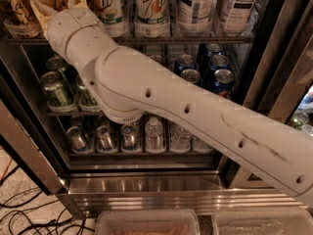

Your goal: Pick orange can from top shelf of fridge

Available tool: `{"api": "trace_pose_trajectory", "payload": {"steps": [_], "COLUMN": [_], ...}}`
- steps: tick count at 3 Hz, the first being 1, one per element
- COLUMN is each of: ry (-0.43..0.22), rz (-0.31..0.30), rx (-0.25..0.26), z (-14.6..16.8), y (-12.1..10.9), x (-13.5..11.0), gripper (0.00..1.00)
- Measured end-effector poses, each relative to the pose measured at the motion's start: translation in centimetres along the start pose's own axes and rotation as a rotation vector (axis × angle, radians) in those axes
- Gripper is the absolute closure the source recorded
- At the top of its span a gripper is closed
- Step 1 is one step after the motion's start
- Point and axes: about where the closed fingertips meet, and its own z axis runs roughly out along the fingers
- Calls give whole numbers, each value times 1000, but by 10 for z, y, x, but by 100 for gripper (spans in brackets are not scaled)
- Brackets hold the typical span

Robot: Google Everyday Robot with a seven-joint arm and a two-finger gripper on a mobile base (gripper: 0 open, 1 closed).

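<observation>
The fridge (146, 185) stands open in front of me. Its top shelf (195, 40) is a thin wire rack holding tall cans. Coppery-orange cans with cursive lettering stand at its far left; one orange can (15, 11) shows clearly. My white arm reaches up and left across the shelves. My gripper (55, 1) is at the arm's end, at the top left among the orange cans, right of that can. Its two fingers show on either side of an orange can.
White-green 7up cans (151, 9) and tall tea cans (195, 6) fill the rest of the top shelf. Green cans (56, 89) and blue cans (222, 80) are on the middle shelf, small cans and water bottles (154, 136) below. Cables (24, 209) lie on the floor; plastic bins (146, 222) are in front.
</observation>
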Motion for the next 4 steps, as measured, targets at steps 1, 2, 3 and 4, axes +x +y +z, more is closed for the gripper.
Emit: {"api": "trace_pose_trajectory", "payload": {"steps": [1,2,3,4], "ry": [-28,-63,-87,-85], "rz": [-14,-35,-60,-72], "rx": [-19,-37,-61,-81], "z": [-4,-10,-21,-31], "y": [2,6,15,22], "x": [-4,-14,-22,-22], "gripper": [100,100,100,100]}}
